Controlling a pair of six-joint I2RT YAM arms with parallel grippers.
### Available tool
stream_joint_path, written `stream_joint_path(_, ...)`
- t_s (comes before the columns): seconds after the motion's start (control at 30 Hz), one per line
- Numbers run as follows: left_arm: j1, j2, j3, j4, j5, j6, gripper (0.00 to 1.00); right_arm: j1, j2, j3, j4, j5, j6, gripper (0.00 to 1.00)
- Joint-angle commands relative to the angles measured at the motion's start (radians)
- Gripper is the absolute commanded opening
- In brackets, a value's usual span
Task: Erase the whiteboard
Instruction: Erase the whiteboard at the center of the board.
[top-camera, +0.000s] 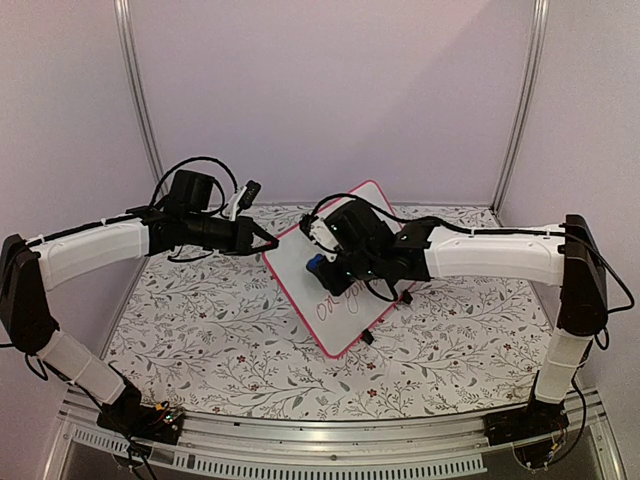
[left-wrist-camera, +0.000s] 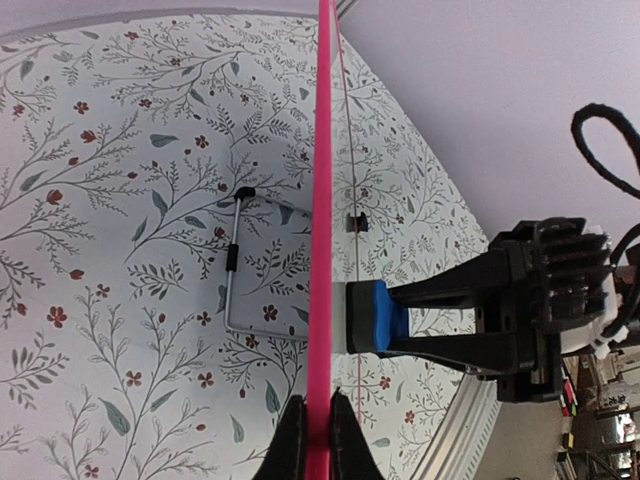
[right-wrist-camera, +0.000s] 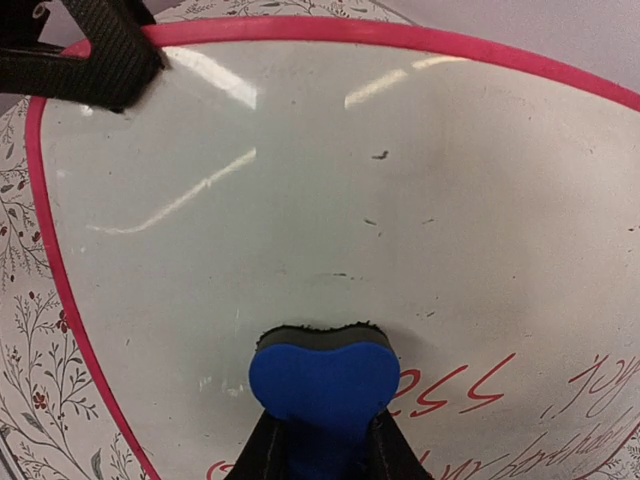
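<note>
Two grippers are engaged with the whiteboard (top-camera: 298, 282), which is held tilted over the floral counter (top-camera: 200, 330) near the middle of the scene, between the two arms. Its pink-red frame is pinched at the left edge by the left gripper (left-wrist-camera: 318, 448), whose fingers are closed tight on either side of the rim. In the left wrist view the board is seen edge-on as a thin pink line.

A blue eraser (right-wrist-camera: 322, 375) is clamped in the right gripper (right-wrist-camera: 322, 445), the jaws being drawn in against its sides. Its dark felt face is pressed flat against the white writing surface. The upper and left parts of that surface are seen bare except for a few faint specks. Red handwriting (right-wrist-camera: 560, 400) is seen at the lower right of the right wrist view, just beside the eraser.

A thin wire stand (left-wrist-camera: 231, 258) is seen on the side of the board away from the eraser, and a small black clip foot (top-camera: 367, 338) is seen near the lower edge. Whether the lower corner rests on the counter cannot be told.
</note>
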Motion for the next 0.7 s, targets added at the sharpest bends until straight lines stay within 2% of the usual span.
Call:
stream_joint_path(0.0,-0.009,-0.018,-0.008,0.02,0.024,0.035,0.0,-0.006,0.004,-0.057,0.024,-0.005,0.011,0.0)
stream_joint_path(0.13,-0.008,-0.025,-0.008,0.022,0.027,0.034,0.0,-0.006,-0.054,-0.167,0.035,-0.008,0.043,0.0)
stream_joint_path(0.37,-0.007,-0.016,-0.006,0.02,0.032,0.032,0.0,-0.011,-0.122,-0.264,0.042,0.015,0.081,0.0)
stream_joint_path(0.67,-0.006,-0.016,-0.008,0.022,0.032,0.034,0.0,-0.04,-0.097,-0.203,0.067,0.008,0.062,0.0)
